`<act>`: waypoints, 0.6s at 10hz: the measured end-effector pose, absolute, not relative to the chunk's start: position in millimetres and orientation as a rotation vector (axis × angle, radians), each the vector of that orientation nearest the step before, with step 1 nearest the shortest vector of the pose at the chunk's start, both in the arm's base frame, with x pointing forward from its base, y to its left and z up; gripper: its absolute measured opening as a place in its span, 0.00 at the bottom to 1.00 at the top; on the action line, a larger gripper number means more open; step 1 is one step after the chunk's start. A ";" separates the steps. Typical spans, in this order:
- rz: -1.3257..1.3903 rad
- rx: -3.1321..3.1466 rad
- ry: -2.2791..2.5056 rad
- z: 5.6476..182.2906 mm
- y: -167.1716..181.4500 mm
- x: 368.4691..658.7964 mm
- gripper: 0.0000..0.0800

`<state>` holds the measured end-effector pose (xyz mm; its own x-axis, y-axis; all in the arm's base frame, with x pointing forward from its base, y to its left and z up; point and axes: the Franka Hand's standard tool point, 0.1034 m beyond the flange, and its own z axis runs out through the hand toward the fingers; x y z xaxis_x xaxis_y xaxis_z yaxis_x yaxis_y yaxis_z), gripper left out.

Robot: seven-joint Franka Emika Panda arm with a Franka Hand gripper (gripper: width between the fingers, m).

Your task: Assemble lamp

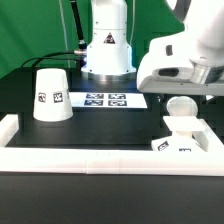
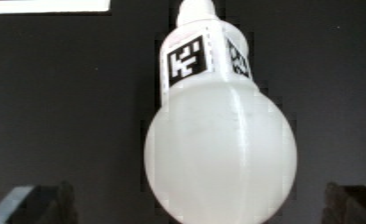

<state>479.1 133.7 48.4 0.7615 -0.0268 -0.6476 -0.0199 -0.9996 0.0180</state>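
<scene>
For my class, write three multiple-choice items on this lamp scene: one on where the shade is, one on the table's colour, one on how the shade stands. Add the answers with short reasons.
1. In the exterior view, where is the shade relative to the marker board?
A. To its left
B. To its right
C. On top of it

2. What colour is the table?
A. White
B. Black
C. Red

3. How is the shade placed?
A. Lying on its side
B. Standing, wide end up
C. Standing, wide end down

Answers:
1 A: the shade stands toward the exterior view's left, apart from the board.
2 B: the bare surface between the parts is black.
3 C: its narrow end is on top and its wide rim rests on the table.
</scene>
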 end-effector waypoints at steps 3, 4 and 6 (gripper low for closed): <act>-1.094 2.956 -0.049 47.4 141.3 476.7 0.87; -1.096 2.967 -0.051 48.3 143.3 478.2 0.87; -1.094 2.979 -0.036 45.8 139.5 479.0 0.87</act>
<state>479.0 139.5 45.8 0.7621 -0.0101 -0.6474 -0.0326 -0.9992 -0.0227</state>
